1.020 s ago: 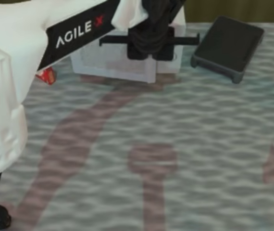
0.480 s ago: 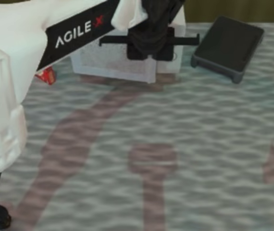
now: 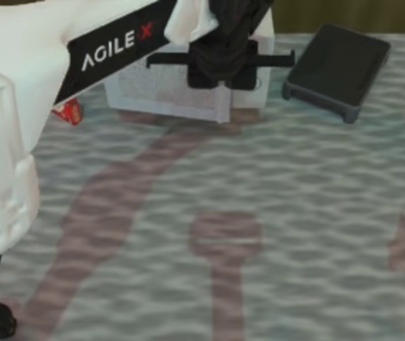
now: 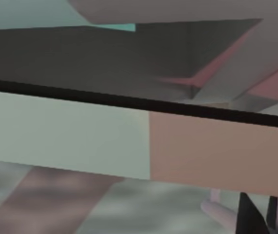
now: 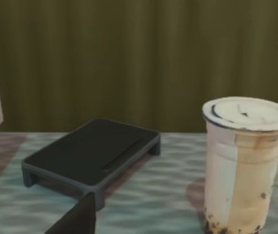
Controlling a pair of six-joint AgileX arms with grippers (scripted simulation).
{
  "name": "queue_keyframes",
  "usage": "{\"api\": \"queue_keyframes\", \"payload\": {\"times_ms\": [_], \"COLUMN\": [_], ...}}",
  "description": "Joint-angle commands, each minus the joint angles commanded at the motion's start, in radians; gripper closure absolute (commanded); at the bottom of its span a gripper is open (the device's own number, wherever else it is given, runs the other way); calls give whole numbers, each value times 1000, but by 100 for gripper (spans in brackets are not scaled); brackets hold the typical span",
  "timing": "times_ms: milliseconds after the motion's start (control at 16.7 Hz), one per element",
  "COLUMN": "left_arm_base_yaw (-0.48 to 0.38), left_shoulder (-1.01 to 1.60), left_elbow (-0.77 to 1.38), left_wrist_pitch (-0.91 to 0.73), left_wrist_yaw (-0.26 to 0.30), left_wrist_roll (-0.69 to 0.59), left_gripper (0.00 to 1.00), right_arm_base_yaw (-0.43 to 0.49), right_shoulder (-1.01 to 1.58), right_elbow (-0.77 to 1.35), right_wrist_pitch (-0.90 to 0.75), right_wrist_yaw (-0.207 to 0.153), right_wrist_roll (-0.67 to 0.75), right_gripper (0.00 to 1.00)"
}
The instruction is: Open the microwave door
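Note:
The white microwave [image 3: 170, 96] stands at the table's far side, left of centre. Its mesh-windowed microwave door [image 3: 167, 89] is slightly ajar, with the free edge [image 3: 222, 112] standing out from the front. My left gripper [image 3: 222, 74] hangs over that edge, in front of the knob panel. In the left wrist view the door's edge [image 4: 80, 131] fills the middle, with the dark gap and teal interior [image 4: 114, 27] beyond it. There my left gripper [image 4: 263, 219] is shut on a pale door handle [image 4: 219, 209]. Of my right gripper [image 5: 78, 222] only a dark sliver shows; it is outside the top view.
A flat black box [image 3: 339, 67] lies right of the microwave. A small red object [image 3: 68, 111] peeks out under my left arm. The right wrist view shows a lidded drink cup [image 5: 241, 165] standing on the table near the black box [image 5: 92, 156].
My left gripper has crept very slightly to the left at the door's edge. The door's position has hardly changed.

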Motion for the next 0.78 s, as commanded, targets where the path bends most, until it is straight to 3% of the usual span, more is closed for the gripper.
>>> {"api": "queue_keyframes", "payload": {"times_ms": [780], "left_arm_base_yaw": [-1], "left_shoulder": [-39], "left_elbow": [-62], "left_wrist_pitch": [35], "left_wrist_yaw": [20], "left_wrist_roll": [33], "left_gripper": [100], "right_arm_base_yaw": [0], "right_shoulder": [0], "right_elbow": [0], "right_wrist_pitch": [0], "right_wrist_yaw": [0], "right_wrist_roll": [0], "right_gripper": [0]}}
